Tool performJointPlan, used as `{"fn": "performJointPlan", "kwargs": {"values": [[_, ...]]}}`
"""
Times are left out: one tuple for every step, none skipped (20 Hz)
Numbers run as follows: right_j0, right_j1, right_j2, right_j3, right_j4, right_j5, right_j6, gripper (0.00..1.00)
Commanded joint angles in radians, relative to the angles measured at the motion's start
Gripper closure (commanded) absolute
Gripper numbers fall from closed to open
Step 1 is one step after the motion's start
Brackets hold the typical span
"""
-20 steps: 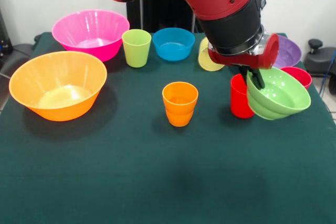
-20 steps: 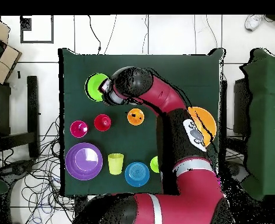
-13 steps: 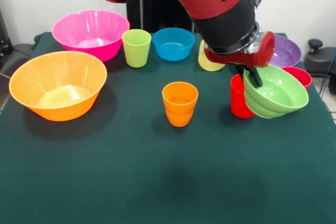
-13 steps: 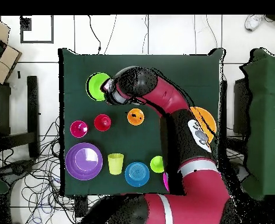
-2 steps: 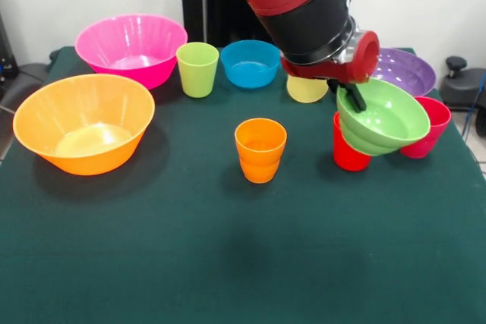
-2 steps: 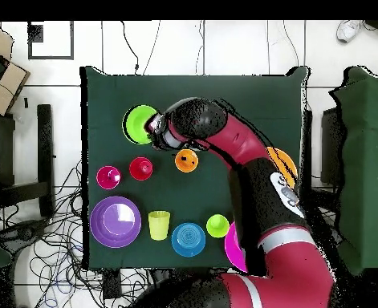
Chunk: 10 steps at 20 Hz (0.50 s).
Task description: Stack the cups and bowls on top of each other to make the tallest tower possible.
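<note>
Gripper clamps rim of green bowl – bowl in air, tilted, in front of red cup. Orange cup upright, bare, mid-table. Advice: level bowl, centre over orange cup rim – lower slowly, release only when seated

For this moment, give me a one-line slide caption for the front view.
Gripper shut on the small light green bowl, carrying it tilted above the table, beside the red cup, with the orange ribbed cup standing alone mid-table.
</note>
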Motion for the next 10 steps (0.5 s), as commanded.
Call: {"fn": "performJointPlan", "kwargs": {"values": [[-0.017,0.031,0.078,-0.005,-0.063,0.123,-0.078,1.00],[-0.018,0.034,0.078,-0.012,-0.066,0.130,-0.081,1.00],[-0.020,0.037,0.077,-0.018,-0.069,0.136,-0.083,1.00],[-0.021,0.041,0.077,-0.025,-0.072,0.142,-0.085,1.00],[-0.022,0.044,0.077,-0.032,-0.075,0.148,-0.088,1.00],[-0.027,0.043,0.077,-0.035,-0.076,0.157,-0.092,1.00],[-0.029,0.042,0.078,-0.034,-0.076,0.160,-0.095,1.00],[-0.031,0.041,0.079,-0.033,-0.076,0.162,-0.097,1.00],[-0.033,0.041,0.080,-0.032,-0.076,0.165,-0.100,1.00],[-0.037,0.043,0.081,-0.034,-0.078,0.168,-0.105,1.00]]}}
